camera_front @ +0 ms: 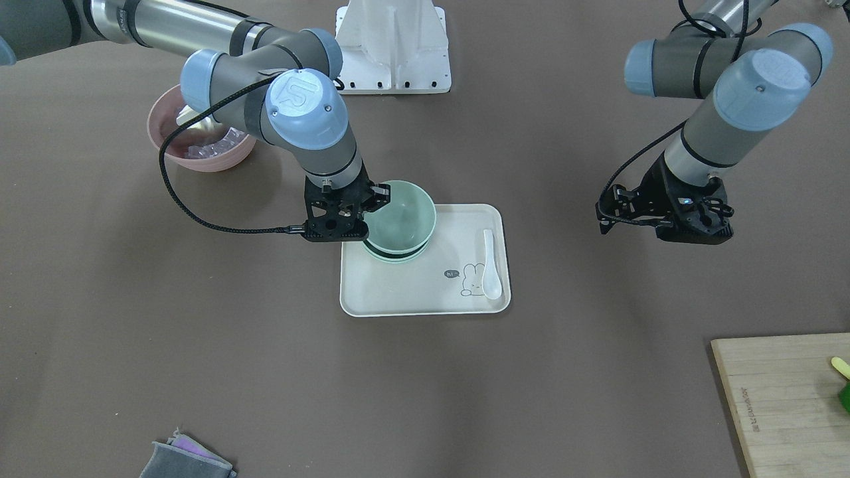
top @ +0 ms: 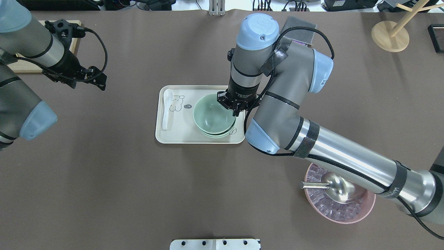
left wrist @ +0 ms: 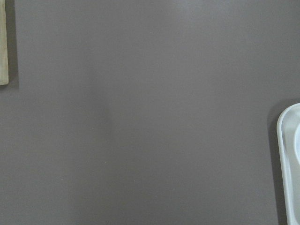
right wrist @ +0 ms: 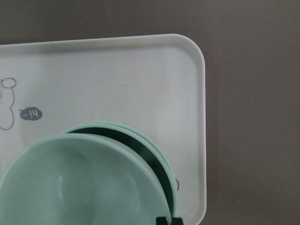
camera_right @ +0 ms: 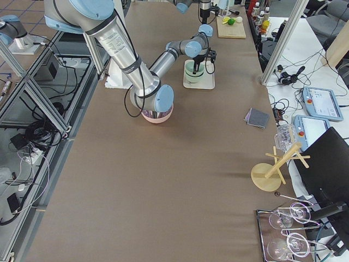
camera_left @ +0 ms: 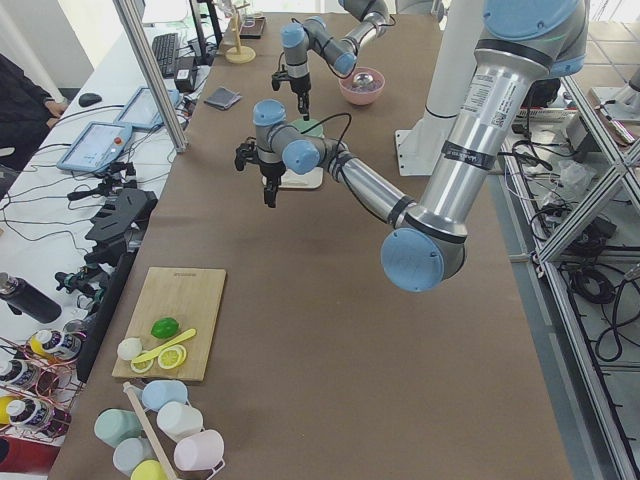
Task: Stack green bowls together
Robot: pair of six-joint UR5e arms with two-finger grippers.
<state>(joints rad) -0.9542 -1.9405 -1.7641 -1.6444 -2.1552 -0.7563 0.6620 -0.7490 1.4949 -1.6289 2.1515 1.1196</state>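
The green bowls stand stacked on a cream tray (camera_front: 425,292) (top: 180,132). The top green bowl (camera_front: 398,212) (top: 212,114) (right wrist: 79,183) hangs slightly tilted just above the lower green bowls (camera_front: 395,254) (top: 218,134) (right wrist: 150,140), with a dark gap showing between them. My right gripper (camera_front: 373,199) (top: 236,111) is shut on the top bowl's rim on the side toward the pink bowl. Off to the side, my left gripper (camera_front: 690,222) (top: 95,78) hovers over bare table and looks open and holds nothing.
A white spoon (camera_front: 490,265) (top: 166,107) lies on the tray. A pink bowl (camera_front: 212,159) (top: 347,217) with a metal scoop sits under the right arm. A wooden board (camera_front: 783,398), a grey cloth (camera_front: 189,458) and a wooden stand (top: 390,36) lie at the table's edges.
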